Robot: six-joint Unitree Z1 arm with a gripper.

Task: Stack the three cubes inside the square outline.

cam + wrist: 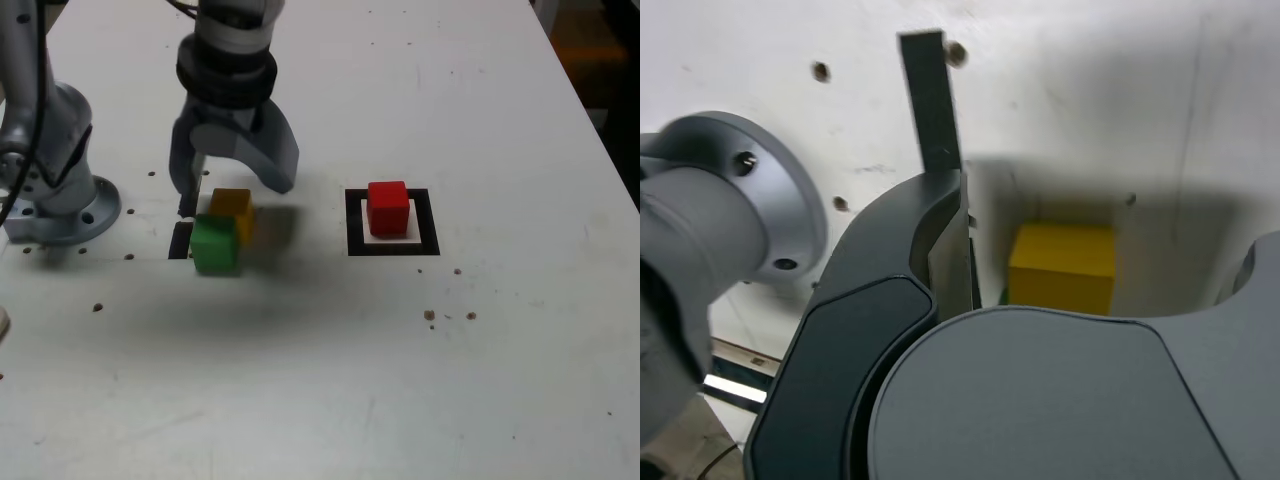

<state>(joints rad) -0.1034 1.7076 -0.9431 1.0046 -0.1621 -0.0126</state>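
Gripper (232,185) spread, empty, hovering right over yellow cube (233,208); wrist view shows it centred between jaws. Green cube (214,244) touching its near side. Red cube (388,207) already in outline (428,222), exterior view's right.

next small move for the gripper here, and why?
Probably lower straight down and close on the yellow cube. The open gripper hangs over it, the wrist view shows it between the jaws, and the red cube already sits in the square outline.
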